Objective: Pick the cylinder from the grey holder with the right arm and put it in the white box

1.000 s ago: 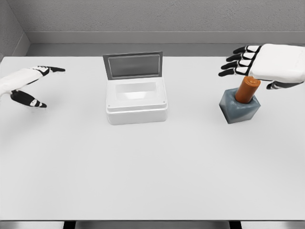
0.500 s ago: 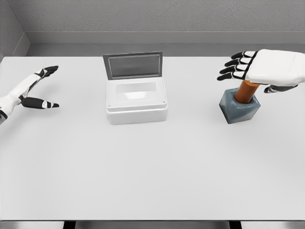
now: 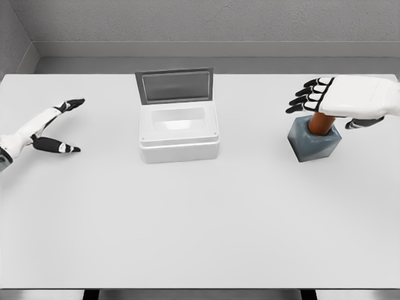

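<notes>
An orange cylinder (image 3: 320, 123) stands upright in a dark grey holder (image 3: 314, 141) at the right of the white table (image 3: 200, 219). My right hand (image 3: 334, 103) hovers flat right over the cylinder's top, hiding it, with its fingers (image 3: 305, 97) spread toward the left and its thumb (image 3: 364, 123) on the right side; it is open and holds nothing. The white box (image 3: 179, 132) sits at centre left with its grey lid (image 3: 174, 85) raised behind it. My left hand (image 3: 50, 128) is open above the table's left edge.
A grey wall (image 3: 206, 25) runs behind the table's far edge. A stretch of bare tabletop lies between the box and the holder.
My right hand has come down over the cylinder, covering more of it. My left hand has shifted a little down and to the right.
</notes>
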Action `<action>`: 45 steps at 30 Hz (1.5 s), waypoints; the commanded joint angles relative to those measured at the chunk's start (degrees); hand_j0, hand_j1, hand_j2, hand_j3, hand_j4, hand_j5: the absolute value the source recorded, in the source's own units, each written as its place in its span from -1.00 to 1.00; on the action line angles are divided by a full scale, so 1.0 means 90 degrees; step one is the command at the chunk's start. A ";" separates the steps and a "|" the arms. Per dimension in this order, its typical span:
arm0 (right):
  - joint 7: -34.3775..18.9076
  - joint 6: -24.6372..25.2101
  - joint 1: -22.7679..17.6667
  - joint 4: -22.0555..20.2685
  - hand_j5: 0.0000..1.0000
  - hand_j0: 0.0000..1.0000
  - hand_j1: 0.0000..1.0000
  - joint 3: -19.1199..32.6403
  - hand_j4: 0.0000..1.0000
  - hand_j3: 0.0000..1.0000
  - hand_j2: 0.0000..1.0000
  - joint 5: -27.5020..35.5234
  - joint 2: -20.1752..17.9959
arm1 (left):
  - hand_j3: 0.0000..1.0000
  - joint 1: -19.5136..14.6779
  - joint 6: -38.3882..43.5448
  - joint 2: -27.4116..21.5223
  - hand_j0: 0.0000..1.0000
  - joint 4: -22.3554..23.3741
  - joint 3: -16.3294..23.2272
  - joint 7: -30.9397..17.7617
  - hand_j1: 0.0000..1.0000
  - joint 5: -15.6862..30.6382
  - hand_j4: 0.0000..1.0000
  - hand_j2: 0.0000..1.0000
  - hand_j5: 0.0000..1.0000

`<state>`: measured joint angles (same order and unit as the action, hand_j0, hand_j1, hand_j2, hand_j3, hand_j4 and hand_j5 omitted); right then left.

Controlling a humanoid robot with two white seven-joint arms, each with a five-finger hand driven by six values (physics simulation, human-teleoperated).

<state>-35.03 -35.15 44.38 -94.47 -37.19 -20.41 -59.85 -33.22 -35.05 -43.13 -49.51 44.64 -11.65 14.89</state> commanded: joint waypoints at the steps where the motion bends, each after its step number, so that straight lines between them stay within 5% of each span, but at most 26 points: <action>1: 0.0003 0.0016 0.0000 0.0233 1.00 1.00 1.00 -0.0018 1.00 1.00 1.00 -0.0134 0.0165 | 1.00 0.0000 0.0005 -0.0002 1.00 -0.0007 0.0059 -0.0004 1.00 0.0035 1.00 1.00 1.00; 11: 0.0003 0.0016 0.0010 0.0507 1.00 1.00 1.00 -0.0028 1.00 1.00 1.00 -0.0310 0.0214 | 1.00 -0.0117 0.0005 -0.0110 1.00 0.0042 0.0206 0.0005 1.00 0.0045 1.00 1.00 1.00; 15: 0.0003 0.0016 0.0010 0.0585 1.00 1.00 1.00 -0.0086 1.00 1.00 1.00 -0.0408 0.0312 | 1.00 -0.0166 0.0005 -0.0090 1.00 0.0022 0.0645 -0.0034 1.00 -0.0024 1.00 1.00 1.00; 45: 0.0003 0.0016 0.0098 0.1601 1.00 1.00 1.00 -0.0155 1.00 1.00 1.00 -0.1062 0.0985 | 1.00 -0.0195 0.0005 -0.0080 1.00 0.0032 0.0674 -0.0102 1.00 -0.0034 1.00 1.00 1.00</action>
<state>-35.02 -35.14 45.26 -80.54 -38.53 -29.75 -51.34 -34.89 -35.01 -43.79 -49.20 50.71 -12.52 14.55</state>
